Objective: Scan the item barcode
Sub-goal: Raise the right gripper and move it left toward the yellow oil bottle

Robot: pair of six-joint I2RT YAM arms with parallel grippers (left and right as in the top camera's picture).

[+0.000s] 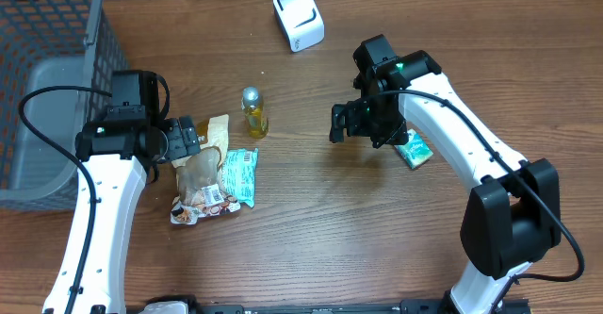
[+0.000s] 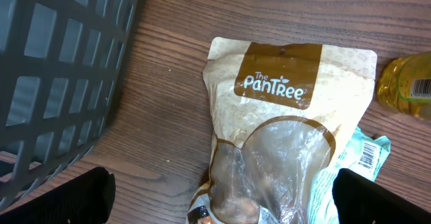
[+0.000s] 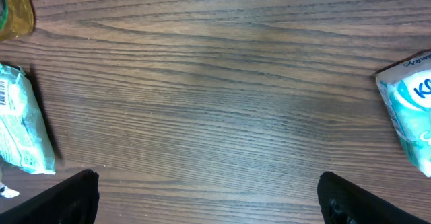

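The left claw (image 1: 192, 140) hangs spread wide over the brown snack pouch (image 2: 289, 116), while the right claw (image 1: 341, 122), equally spread, hovers above the tabletop (image 3: 215, 83) beside a tissue pack (image 1: 413, 151).

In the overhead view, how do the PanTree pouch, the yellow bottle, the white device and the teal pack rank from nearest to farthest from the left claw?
1. PanTree pouch, just beside the left claw.
2. Yellow bottle, toward the centre.
3. White device, at the far side.
4. Teal pack, on the right side.
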